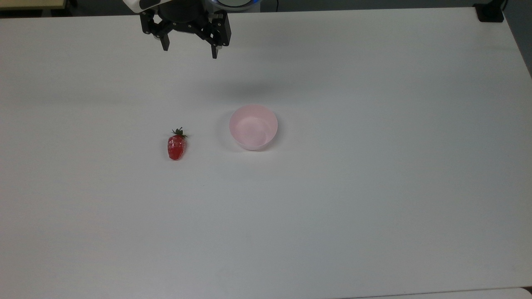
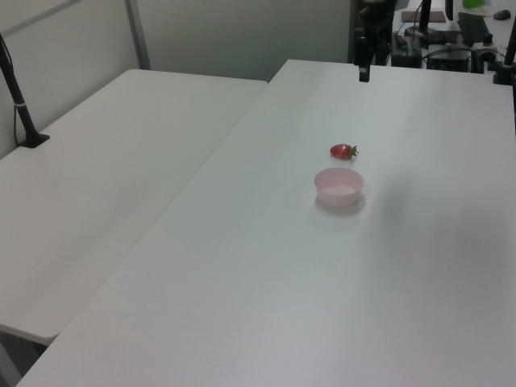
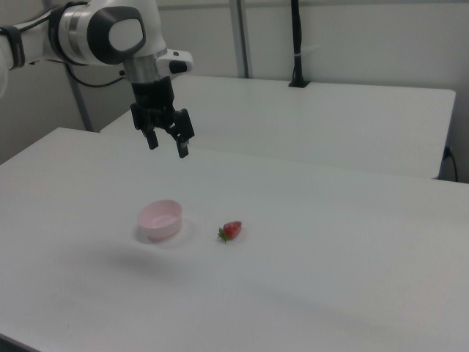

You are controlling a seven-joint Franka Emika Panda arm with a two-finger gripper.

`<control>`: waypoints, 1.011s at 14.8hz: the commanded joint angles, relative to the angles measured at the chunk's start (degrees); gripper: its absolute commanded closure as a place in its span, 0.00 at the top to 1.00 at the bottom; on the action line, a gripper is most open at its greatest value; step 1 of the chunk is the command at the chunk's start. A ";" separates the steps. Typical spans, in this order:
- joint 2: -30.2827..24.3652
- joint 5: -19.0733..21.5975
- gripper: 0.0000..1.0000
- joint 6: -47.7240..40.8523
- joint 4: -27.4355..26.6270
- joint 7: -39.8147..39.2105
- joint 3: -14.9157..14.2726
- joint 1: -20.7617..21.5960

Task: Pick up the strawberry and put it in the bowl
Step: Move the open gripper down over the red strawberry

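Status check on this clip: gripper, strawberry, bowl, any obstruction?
Gripper open, raised above the table. Strawberry lying on the table beside the bowl, apart. Bowl holds nothing. No obstruction.

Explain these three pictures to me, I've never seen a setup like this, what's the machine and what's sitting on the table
The machine is a robot arm ending in a two-finger gripper, a claw for picking things up. Its fingers are spread open and hold nothing; it hangs in the air above the white table. The three pictures show one moment from three cameras: the top view looks down on the table, the left view and right view look across it from different sides. On the table lie a small red strawberry with a green cap and, beside it but not touching, an empty pale pink bowl. The strawberry is not yet picked up.
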 commanded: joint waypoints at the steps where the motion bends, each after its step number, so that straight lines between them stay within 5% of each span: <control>1: -0.27 -0.99 1.00 0.53 -1.18 -0.59 0.00 0.29; 9: 0.08 0.85 1.00 0.97 -1.18 -0.77 -0.27 -1.02; 15: 7.98 2.17 0.99 16.07 -7.50 -3.14 -2.02 -3.48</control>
